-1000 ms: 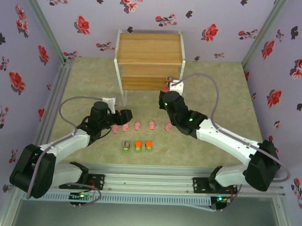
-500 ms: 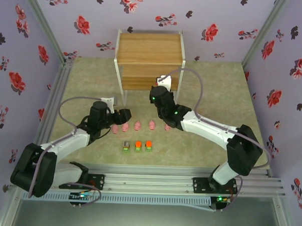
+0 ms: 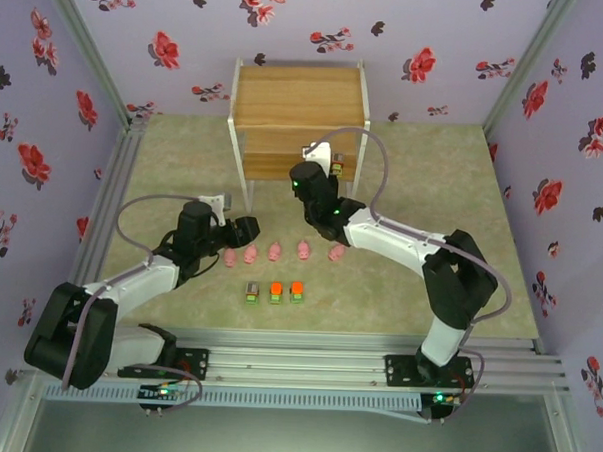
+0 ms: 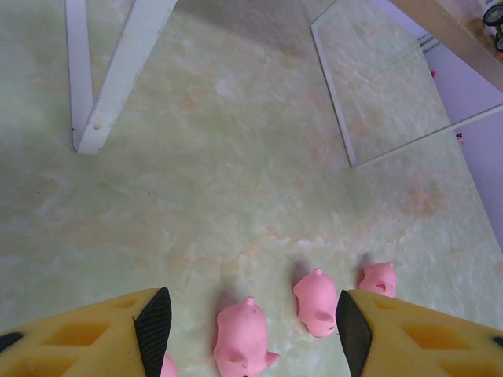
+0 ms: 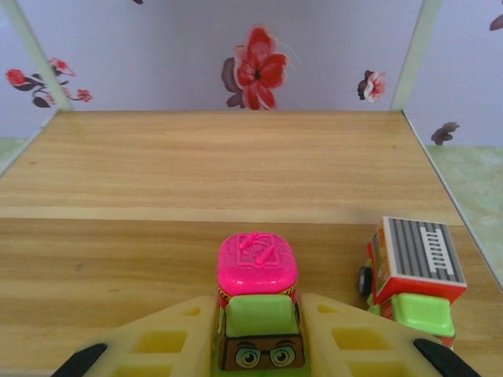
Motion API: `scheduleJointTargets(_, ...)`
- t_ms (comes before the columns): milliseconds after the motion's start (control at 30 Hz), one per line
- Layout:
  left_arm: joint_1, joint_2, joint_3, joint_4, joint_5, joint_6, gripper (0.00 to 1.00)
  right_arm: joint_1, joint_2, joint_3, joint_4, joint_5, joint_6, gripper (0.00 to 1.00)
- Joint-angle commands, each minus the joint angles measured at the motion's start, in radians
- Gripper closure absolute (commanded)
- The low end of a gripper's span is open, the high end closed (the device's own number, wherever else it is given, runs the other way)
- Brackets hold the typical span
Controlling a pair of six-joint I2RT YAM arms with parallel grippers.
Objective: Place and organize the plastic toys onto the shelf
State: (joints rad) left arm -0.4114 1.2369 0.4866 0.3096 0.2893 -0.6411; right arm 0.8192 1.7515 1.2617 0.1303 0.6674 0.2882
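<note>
R wrist: R tool point(image 5: 257, 316) grips pink-top block point(image 5: 257, 264).

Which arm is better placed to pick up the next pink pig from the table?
Left. The left end effector hangs open above the pigs on the table. The right end effector is at the shelf, shut on a pink-topped toy, so it is busy.

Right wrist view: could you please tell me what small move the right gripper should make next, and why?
Probably lower slightly and open. The right gripper is shut on the pink-topped toy over the shelf board, with a gap to the grey-topped toy beside it, so it looks lined up for release. Whether it touches the wood is unclear.
</note>
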Motion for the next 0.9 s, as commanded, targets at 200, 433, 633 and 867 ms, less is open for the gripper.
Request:
scheduleJointTargets(200, 0.011, 0.032, -0.010, 0.038, 0.028, -0.012, 0.38, -0.047, 0.043, 0.059, -0.011, -0.051, 0.011, 1.00)
scheduleJointTargets(433, 0.012, 0.031, -0.008, 0.037, 0.034, -0.013, 0.38, -0.054, 0.060, 0.073, -0.024, -0.057, 0.013, 1.00)
scheduleJointTargets(633, 0.015, 0.027, -0.009, 0.036, 0.035, -0.014, 0.38, -0.061, 0.074, 0.076, -0.048, -0.064, 0.022, 1.00)
scheduleJointTargets(867, 0.018, 0.016, -0.010, 0.030, 0.037, -0.015, 0.38, -0.060, 0.081, 0.067, -0.058, -0.055, 0.024, 0.99)
